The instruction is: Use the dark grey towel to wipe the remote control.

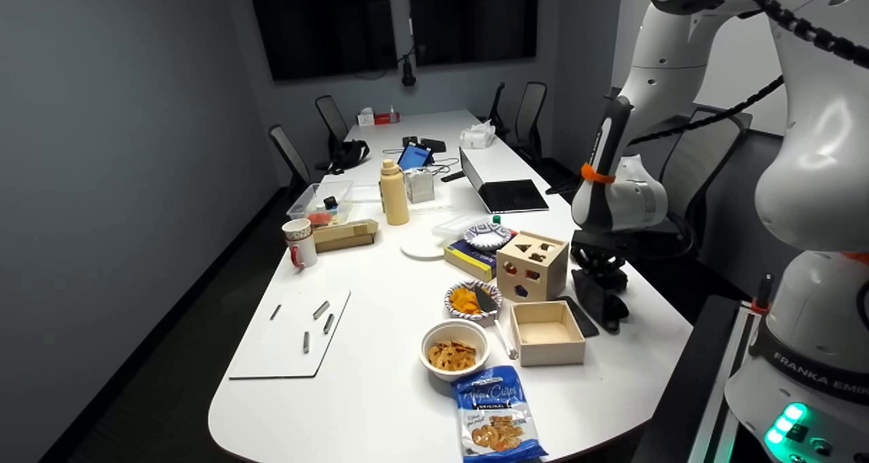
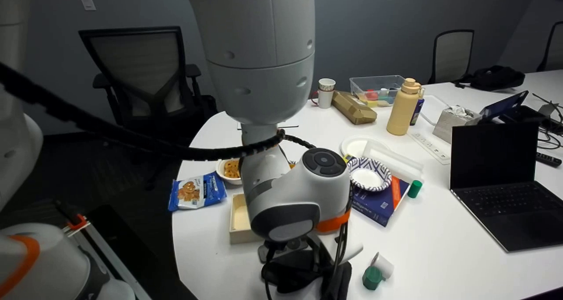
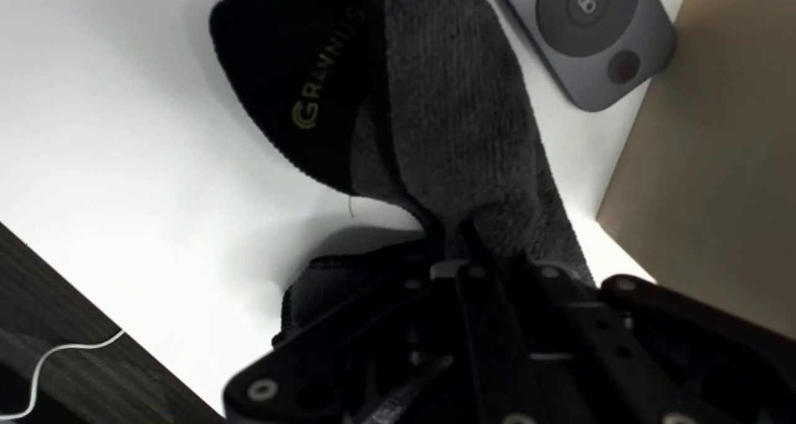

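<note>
Dark grey towel (image 3: 460, 101) grasped; wiping apparently not yet done.
It is pinched in the nearly closed pincer (image 3: 488, 265); just beyond it, the remote control (image 3: 584, 32) is seen uncovered.

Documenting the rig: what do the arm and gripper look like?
The arm is white and smoothly rounded, with orange bands and a black ribbed cable. Low down, a dark band bears FRANKA in white letters, above green lights. The gripper is black, with slim linkage bars and grey screw heads.
</note>
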